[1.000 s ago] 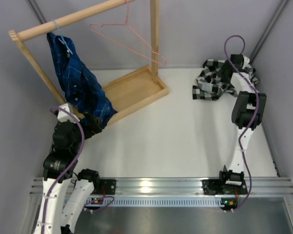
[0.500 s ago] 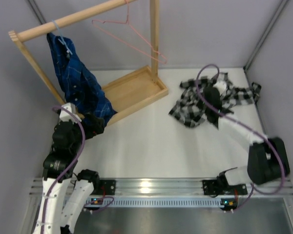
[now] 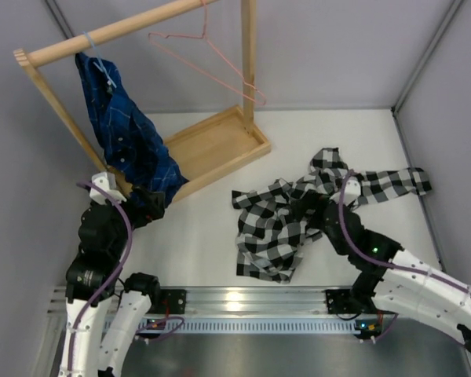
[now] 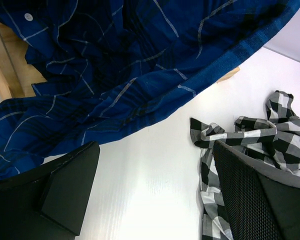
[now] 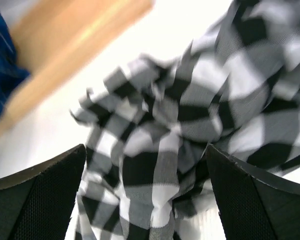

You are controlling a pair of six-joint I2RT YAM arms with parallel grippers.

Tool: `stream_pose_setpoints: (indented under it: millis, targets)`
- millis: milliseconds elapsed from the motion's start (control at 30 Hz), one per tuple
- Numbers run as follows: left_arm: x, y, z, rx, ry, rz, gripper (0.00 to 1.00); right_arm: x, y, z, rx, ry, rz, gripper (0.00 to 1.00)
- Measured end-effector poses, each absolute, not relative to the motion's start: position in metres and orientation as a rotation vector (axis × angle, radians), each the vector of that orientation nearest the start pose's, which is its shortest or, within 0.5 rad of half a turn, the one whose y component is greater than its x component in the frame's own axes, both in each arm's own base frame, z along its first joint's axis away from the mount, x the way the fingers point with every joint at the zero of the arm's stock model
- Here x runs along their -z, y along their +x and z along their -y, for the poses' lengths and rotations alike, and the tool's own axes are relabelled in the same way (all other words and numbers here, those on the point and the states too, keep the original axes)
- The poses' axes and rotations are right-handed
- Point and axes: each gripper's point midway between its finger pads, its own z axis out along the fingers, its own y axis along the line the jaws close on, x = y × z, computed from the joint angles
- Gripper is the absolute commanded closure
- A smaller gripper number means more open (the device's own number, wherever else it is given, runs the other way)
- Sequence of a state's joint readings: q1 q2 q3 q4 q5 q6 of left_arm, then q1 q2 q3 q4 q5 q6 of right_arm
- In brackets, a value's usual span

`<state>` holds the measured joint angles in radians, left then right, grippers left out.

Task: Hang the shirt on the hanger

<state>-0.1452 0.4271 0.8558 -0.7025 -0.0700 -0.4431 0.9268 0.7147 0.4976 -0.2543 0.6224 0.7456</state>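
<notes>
The black-and-white checked shirt [image 3: 271, 228] lies crumpled and spread on the white table, right of centre, one sleeve reaching far right. My right gripper [image 3: 312, 212] is well above its middle. In the right wrist view the shirt [image 5: 190, 110] bunches between my right gripper's [image 5: 147, 200] fingers, which stand wide apart. The pink hanger [image 3: 212, 51] hangs from the wooden rod at the back, empty. My left gripper [image 3: 145, 206] is open and empty at the hem of the dark blue shirt. In the left wrist view, that gripper [image 4: 150, 200] has the checked shirt [image 4: 255, 135] at right.
A wooden rack [image 3: 220, 145] with a tray base stands at the back left. The dark blue plaid shirt [image 3: 125, 133] hangs from its rod on a pale blue hanger [image 3: 94, 49] and fills the top of the left wrist view [image 4: 115, 65]. Grey walls close in both sides.
My right arm has swung from the far right corner toward the centre and the near edge, and the checked shirt came along and spread out. The left arm has barely moved.
</notes>
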Motion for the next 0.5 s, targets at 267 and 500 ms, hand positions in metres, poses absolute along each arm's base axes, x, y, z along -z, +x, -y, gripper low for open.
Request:
stream_pose_setpoints:
  millis: [267,500]
  targets:
    - [-0.275,0.205,0.034,0.338,-0.331,-1.824,0.02,-0.240,0.282,-0.079,-0.251,0.260,-1.909,0.00]
    - [-0.271,0.207,0.038,0.353,-0.317,-1.846,0.02,-0.166,0.330,-0.094,-0.197,0.031,-2.268,0.06]
